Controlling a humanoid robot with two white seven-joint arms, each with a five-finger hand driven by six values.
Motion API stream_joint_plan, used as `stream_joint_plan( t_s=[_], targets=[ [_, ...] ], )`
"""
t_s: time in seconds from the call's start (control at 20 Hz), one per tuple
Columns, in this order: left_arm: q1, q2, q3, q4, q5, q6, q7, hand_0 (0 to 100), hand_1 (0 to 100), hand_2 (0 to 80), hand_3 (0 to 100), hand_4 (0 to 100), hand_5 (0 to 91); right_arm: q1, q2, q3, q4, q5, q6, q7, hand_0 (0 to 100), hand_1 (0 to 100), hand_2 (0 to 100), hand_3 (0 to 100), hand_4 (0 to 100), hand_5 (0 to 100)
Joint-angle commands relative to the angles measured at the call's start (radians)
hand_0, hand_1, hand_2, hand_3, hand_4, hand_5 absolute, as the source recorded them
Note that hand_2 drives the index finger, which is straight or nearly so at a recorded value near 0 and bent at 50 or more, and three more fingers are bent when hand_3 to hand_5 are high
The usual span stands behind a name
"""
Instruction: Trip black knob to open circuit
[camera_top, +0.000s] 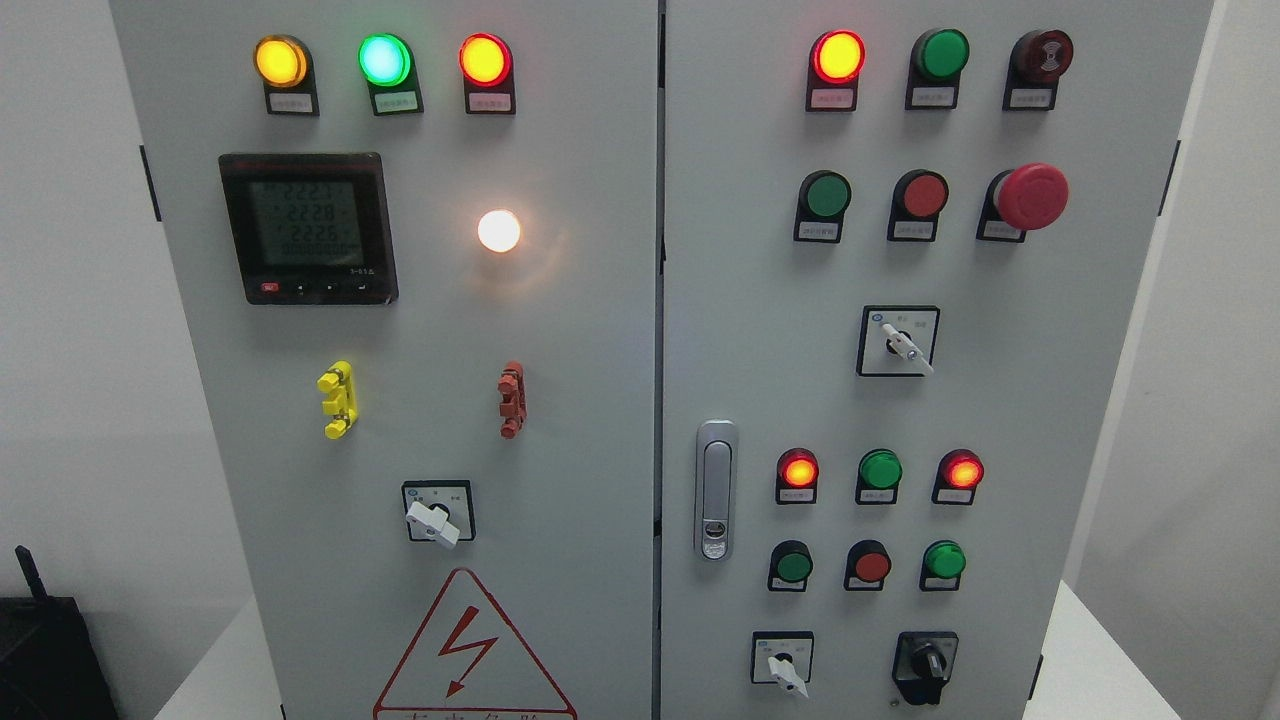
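Observation:
The black knob (926, 661) sits at the lower right of the right-hand cabinet door (1000, 400), on a black square base. Its handle points nearly straight down. To its left is a white-handled rotary switch (784, 667) on a framed plate. Neither of my hands shows anywhere in the head view, and nothing touches the knob.
The grey cabinet carries lit lamps, green and red push buttons, a red mushroom stop button (1030, 196), two more white selector switches (903, 345) (435, 517), a digital meter (307, 227) and a door latch (715, 490). A black object (40, 650) stands at the lower left.

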Motion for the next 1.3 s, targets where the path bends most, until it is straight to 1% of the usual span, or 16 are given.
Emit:
stream_joint_plan(
  t_s=[0.0, 0.5, 1.0, 1.15, 1.25],
  targets=[
    [0.0, 0.0, 0.001, -0.025, 0.0, -0.001, 0.0, 12, 39, 0.0, 0, 0, 0.0, -0.037, -0.005, 0.001, 0.0, -0.015, 0.008, 0.0, 0, 16, 0, 100, 100, 97],
    [0.0, 0.0, 0.0, -0.025, 0.0, -0.001, 0.0, 12, 39, 0.0, 0, 0, 0.0, -0.063, -0.005, 0.001, 0.0, -0.02, 0.035, 0.0, 0, 15, 0, 100, 100, 97],
    [0.0, 0.0, 0.0, -0.025, 0.0, -0.001, 0.0, 12, 39, 0.0, 0, 0, 0.0, -0.075, -0.004, 0.01, 0.0, -0.018, 0.04, 0.0, 0, 15, 0, 100, 100, 97],
    [0.0, 0.0, 0.001, -0.025, 0.0, -0.001, 0.0, 12, 39, 0.0, 0, 0, 0.0, -0.073, -0.004, 0.028, 0.002, -0.018, 0.046, 0.0, 0, 15, 0, 100, 100, 97],
    [0.0, 0.0, 0.001, -0.025, 0.0, -0.001, 0.0, 12, 39, 0.0, 0, 0, 0.0, -0.075, -0.004, 0.028, 0.005, -0.018, 0.048, 0.0, 0, 15, 0, 100, 100, 97]
  ],
)
